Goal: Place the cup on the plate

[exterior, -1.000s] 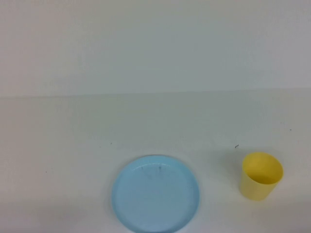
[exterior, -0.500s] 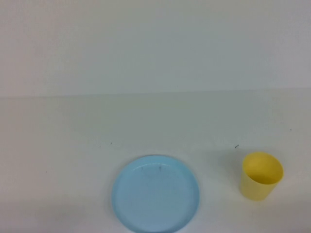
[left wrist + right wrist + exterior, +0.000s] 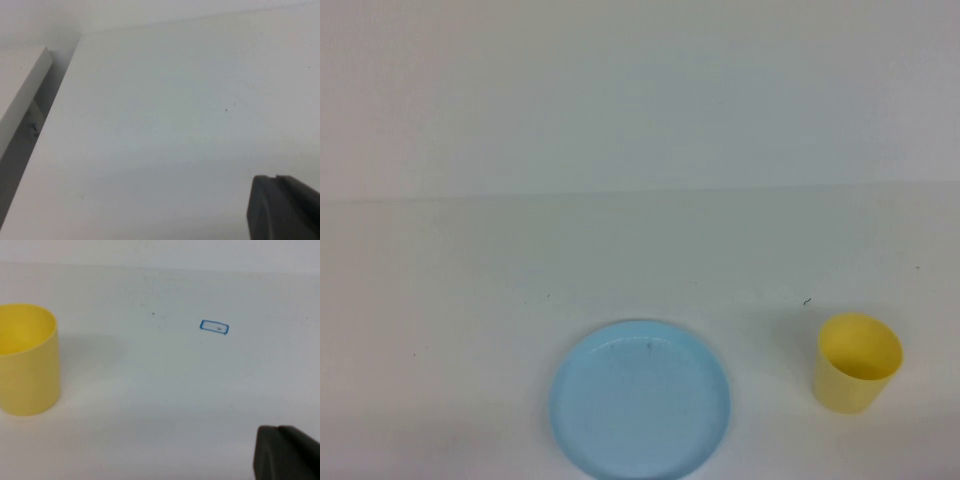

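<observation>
Cup [image 3: 858,362] upright, right of plate [image 3: 639,398]; right gripper [image 3: 287,452] and left gripper [image 3: 282,207] barely visible, finger state indeterminable; grasp cup squarely.

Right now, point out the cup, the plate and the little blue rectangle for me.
cup [image 3: 857,365], high view, on its yellow side wall.
plate [image 3: 640,412], high view, on its bare blue middle.
blue rectangle [image 3: 214,327], right wrist view, on the mark drawn on the table.
</observation>
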You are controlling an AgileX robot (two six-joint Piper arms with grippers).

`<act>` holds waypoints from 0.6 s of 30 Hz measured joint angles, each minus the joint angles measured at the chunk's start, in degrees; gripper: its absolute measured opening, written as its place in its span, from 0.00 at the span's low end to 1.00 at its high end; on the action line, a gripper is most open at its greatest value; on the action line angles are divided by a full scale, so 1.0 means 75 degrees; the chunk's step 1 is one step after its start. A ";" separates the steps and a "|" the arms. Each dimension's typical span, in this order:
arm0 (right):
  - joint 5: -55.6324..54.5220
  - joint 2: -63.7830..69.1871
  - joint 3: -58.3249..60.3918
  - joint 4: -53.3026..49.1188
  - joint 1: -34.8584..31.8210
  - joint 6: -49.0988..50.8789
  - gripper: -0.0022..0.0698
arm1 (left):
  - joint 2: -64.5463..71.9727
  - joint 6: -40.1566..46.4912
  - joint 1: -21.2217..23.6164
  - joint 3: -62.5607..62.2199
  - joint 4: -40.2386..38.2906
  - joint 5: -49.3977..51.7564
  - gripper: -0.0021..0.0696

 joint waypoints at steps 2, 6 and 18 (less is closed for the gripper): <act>0.0000 0.0000 0.0000 0.0000 0.0000 0.0000 0.03 | 0.0000 0.0014 0.0000 0.0000 0.0092 -0.0040 0.03; -0.0036 0.0000 0.0000 -0.0206 0.0000 0.0000 0.03 | 0.0000 -0.0005 0.0000 0.0000 0.0026 -0.0576 0.03; -0.3338 0.0000 0.0000 -0.0084 0.0000 0.0271 0.03 | 0.0000 -0.0201 0.0000 -0.0012 -0.1180 -0.2505 0.03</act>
